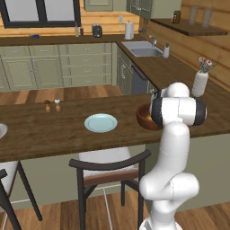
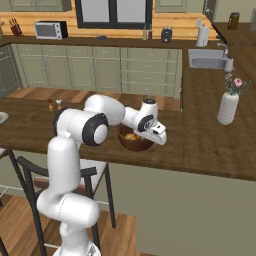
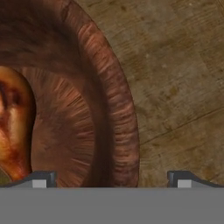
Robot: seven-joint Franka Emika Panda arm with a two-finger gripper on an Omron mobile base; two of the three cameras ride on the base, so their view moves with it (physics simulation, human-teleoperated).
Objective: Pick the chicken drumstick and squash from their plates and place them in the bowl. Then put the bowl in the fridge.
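The bowl (image 2: 134, 140) sits on the dark wooden counter (image 1: 54, 130), near its front edge, glossy and reddish-brown. Inside it I can see something yellow-orange, most likely the squash (image 2: 130, 136), though from the right base camera it is too small to be certain. Looking along the hand, the thick rim of the bowl (image 3: 109, 100) curves down the left half of the picture, and an orange-brown glossy piece lies within it, which looks like the chicken drumstick (image 3: 13, 127).

The gripper (image 3: 113, 178) hangs low over the bowl's rim with its jaws spread wide and nothing between them; one fingertip stands above the inside of the bowl and the other above the bare countertop just beside it. In the left base picture the arm's big elbow covers most of the bowl (image 1: 144, 117).

Further along the counter lies the pale blue plate (image 1: 100, 122), bare on top, well apart from the bowl. Beyond it two small shakers (image 1: 52, 105) stand together. On the far side, a white vase with flowers (image 2: 229, 104) stands upright on the counter.
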